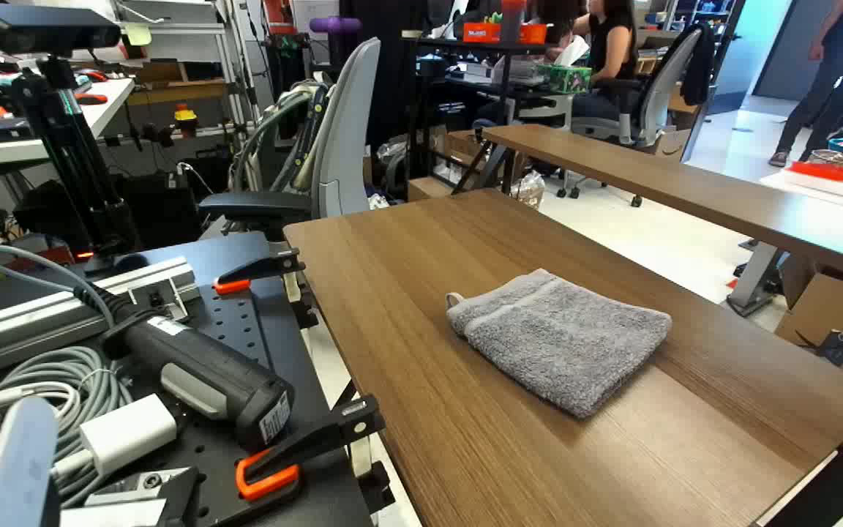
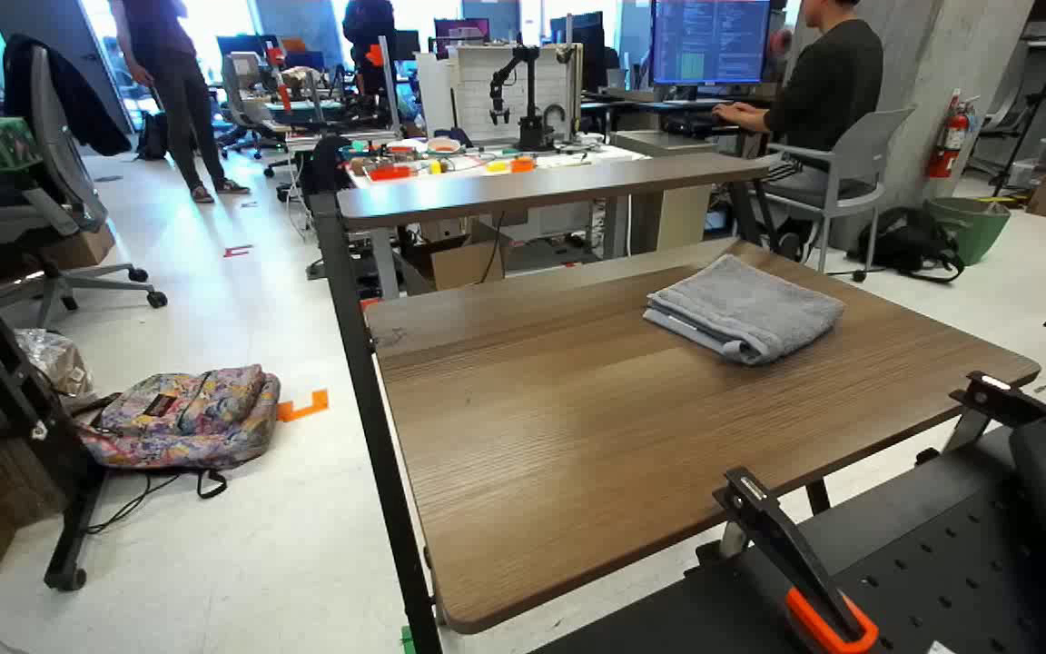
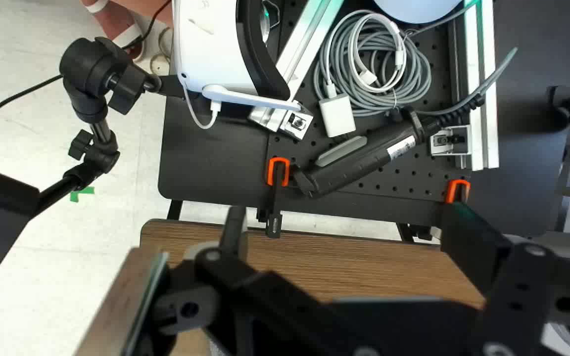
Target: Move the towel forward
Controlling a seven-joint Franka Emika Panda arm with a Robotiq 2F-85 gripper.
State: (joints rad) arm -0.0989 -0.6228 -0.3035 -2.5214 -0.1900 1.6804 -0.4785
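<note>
Gaping wide, the fingers [image 3: 473, 247] show blurred in the wrist view w/ nothing held; wood of the counter [image 3: 354, 267] shows btwn them. Main risk, IMO: bad descent ht. The towel [image 1: 560, 344] is low, soft-looking & slightly rumpled, so too high and they'd prob. skim it w/o biting; too low and the tips may jam on the wood. It's folded, layers visible at the side, so a shallow pinch could take just the top ply & unfold the rest. Posn: in both exterior views it lies flat on the counter, near the far edge, well apart from the orange-and-black clamps [image 1: 341, 427] on the opp. side. If "forward" means toward that far edge (can't tell), overshoot might drop it off, or the arm might knock the raised shelf [image 2: 559, 186] beyond it. A low approach from the clamp side could snag a clamp. As for pose: neither exterior view shows the arm, so it's prob. up high; the wrist view looks steeply down over the clamps & near edge, w/o the towel clearly in it, so a sideways move prob. has to precede any descent.
</note>
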